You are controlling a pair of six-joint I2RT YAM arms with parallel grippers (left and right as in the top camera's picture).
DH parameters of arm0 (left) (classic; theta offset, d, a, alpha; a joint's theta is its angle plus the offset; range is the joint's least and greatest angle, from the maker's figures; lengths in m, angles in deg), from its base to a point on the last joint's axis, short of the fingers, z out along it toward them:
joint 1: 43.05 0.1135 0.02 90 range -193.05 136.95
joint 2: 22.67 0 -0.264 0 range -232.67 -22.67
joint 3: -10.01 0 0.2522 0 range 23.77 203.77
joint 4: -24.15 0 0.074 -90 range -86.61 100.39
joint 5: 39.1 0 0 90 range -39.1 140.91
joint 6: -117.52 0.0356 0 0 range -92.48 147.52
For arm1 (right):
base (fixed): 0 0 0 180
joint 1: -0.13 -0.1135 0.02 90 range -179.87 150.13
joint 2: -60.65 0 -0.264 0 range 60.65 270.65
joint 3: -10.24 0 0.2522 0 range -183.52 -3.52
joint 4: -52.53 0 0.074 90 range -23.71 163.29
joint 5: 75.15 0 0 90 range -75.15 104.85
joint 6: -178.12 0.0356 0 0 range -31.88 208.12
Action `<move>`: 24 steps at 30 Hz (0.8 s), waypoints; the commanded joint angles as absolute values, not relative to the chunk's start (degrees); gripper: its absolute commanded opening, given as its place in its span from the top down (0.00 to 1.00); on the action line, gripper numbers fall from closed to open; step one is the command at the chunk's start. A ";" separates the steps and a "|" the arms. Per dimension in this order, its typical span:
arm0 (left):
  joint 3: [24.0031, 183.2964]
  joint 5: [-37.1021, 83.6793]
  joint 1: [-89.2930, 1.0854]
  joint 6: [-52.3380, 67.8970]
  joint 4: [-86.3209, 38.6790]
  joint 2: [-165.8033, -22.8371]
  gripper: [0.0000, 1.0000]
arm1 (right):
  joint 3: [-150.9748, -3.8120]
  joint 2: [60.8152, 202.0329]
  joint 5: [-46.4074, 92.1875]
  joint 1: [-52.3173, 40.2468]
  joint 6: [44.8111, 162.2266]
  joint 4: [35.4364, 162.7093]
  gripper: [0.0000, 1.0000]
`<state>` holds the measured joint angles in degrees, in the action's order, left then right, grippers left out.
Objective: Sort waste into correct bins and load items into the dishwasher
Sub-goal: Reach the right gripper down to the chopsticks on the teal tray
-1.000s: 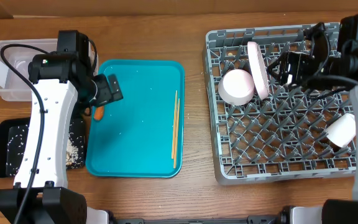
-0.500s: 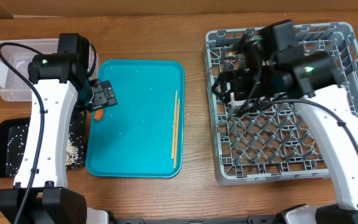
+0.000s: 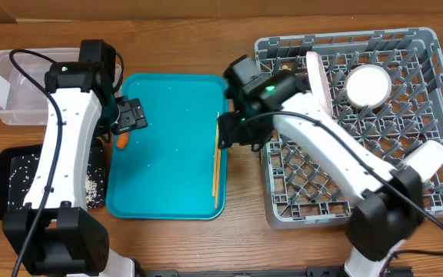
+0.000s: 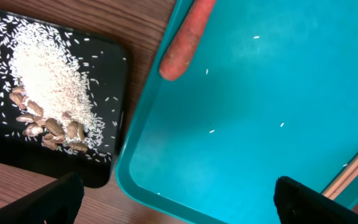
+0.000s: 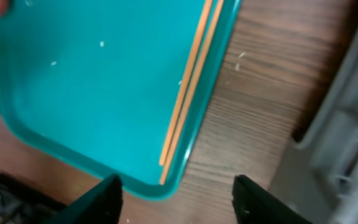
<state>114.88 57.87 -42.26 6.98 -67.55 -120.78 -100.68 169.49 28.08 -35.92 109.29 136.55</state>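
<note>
The orange carrot (image 3: pixel 121 141) lies on the left rim of the teal tray (image 3: pixel 168 177); it also shows in the left wrist view (image 4: pixel 185 40). My left gripper (image 3: pixel 131 115) (image 4: pixel 179 205) hangs open and empty just above the carrot. The chopsticks (image 3: pixel 217 158) (image 5: pixel 188 93) lie along the tray's right edge. My right gripper (image 3: pixel 238 129) (image 5: pixel 179 199) is open and empty over their far end. The black tray (image 3: pixel 6 192) (image 4: pixel 104 168) holds rice (image 4: pixel 51 81) and nut pieces (image 4: pixel 48 124). The grey dish rack (image 3: pixel 344 192) holds a white bowl (image 3: pixel 368 85), an upright plate (image 3: pixel 319 81) and a cup (image 3: pixel 423 160). No wrapper or scrap shows.
The clear tub (image 3: pixel 14 85) stands at the back left, behind the black tray. A strip of bare wood (image 3: pixel 241 177) separates the teal tray from the rack. A few rice grains dot the teal tray.
My right arm has swung left from the rack's back to the teal tray's right edge. The white bowl has come into view in the rack. My left gripper has hardly moved.
</note>
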 commanded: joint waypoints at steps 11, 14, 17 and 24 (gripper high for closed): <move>114.53 58.81 -42.21 8.25 -66.06 -122.02 0.00 | -101.03 183.15 26.62 -42.72 118.93 132.07 0.47; 114.51 58.81 -42.21 8.25 -66.02 -122.02 0.00 | -100.99 184.37 25.35 -43.73 120.15 131.41 0.52; 114.53 58.81 -42.21 8.25 -66.04 -122.02 0.00 | -100.94 185.84 24.26 -44.69 120.37 130.40 0.53; 114.51 58.78 -42.21 8.25 -66.04 -122.02 0.00 | -100.88 189.12 23.23 -46.04 122.91 129.66 0.57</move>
